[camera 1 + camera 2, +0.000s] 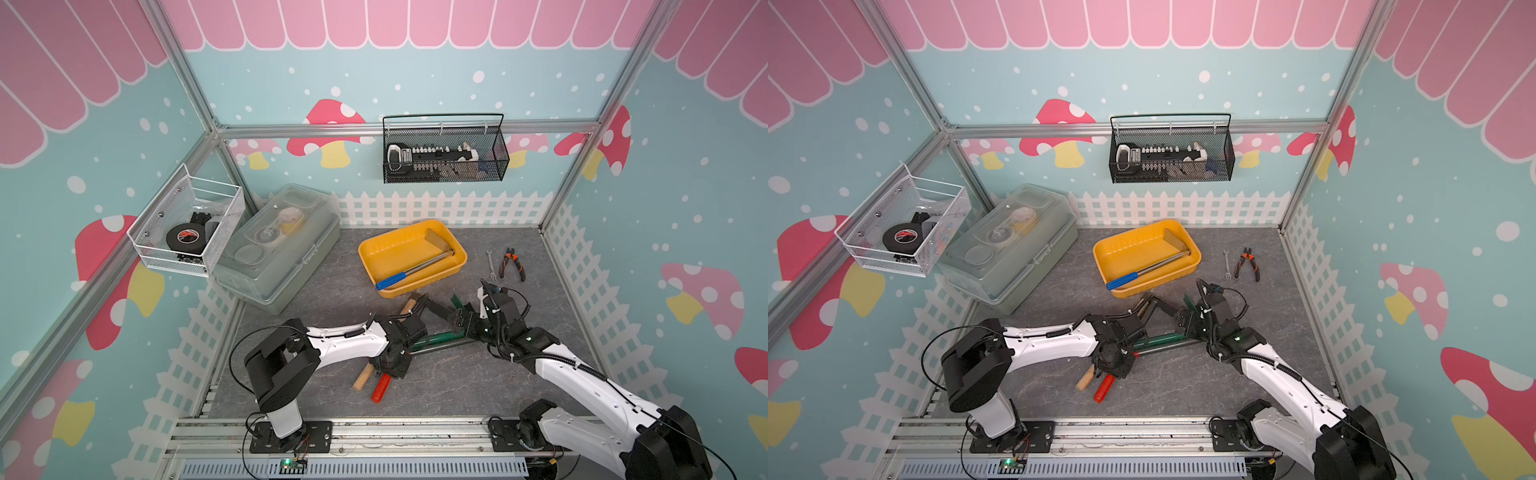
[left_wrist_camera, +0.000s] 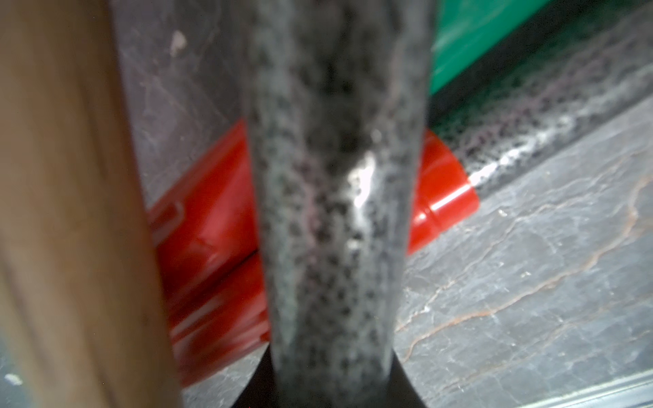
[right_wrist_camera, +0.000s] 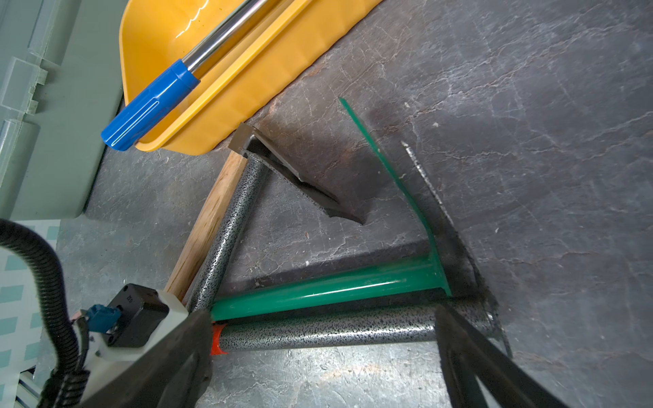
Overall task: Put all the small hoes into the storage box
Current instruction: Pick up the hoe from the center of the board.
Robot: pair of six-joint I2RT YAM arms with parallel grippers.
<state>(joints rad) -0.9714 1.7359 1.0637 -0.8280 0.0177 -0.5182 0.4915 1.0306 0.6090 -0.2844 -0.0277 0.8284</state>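
Observation:
The yellow storage box stands mid-table with a blue-handled hoe lying in it. Several hoes lie crossed in front of it. My left gripper is shut on the speckled grey shaft of a small hoe, whose blade points toward the box. A wooden handle lies alongside it. My right gripper hangs open just above a second speckled shaft and a green hoe, holding nothing.
A translucent grey lidded box stands at the left, with a white mesh basket on the wall beside it. A black mesh basket hangs on the back wall. Pliers and a wrench lie right of the yellow box.

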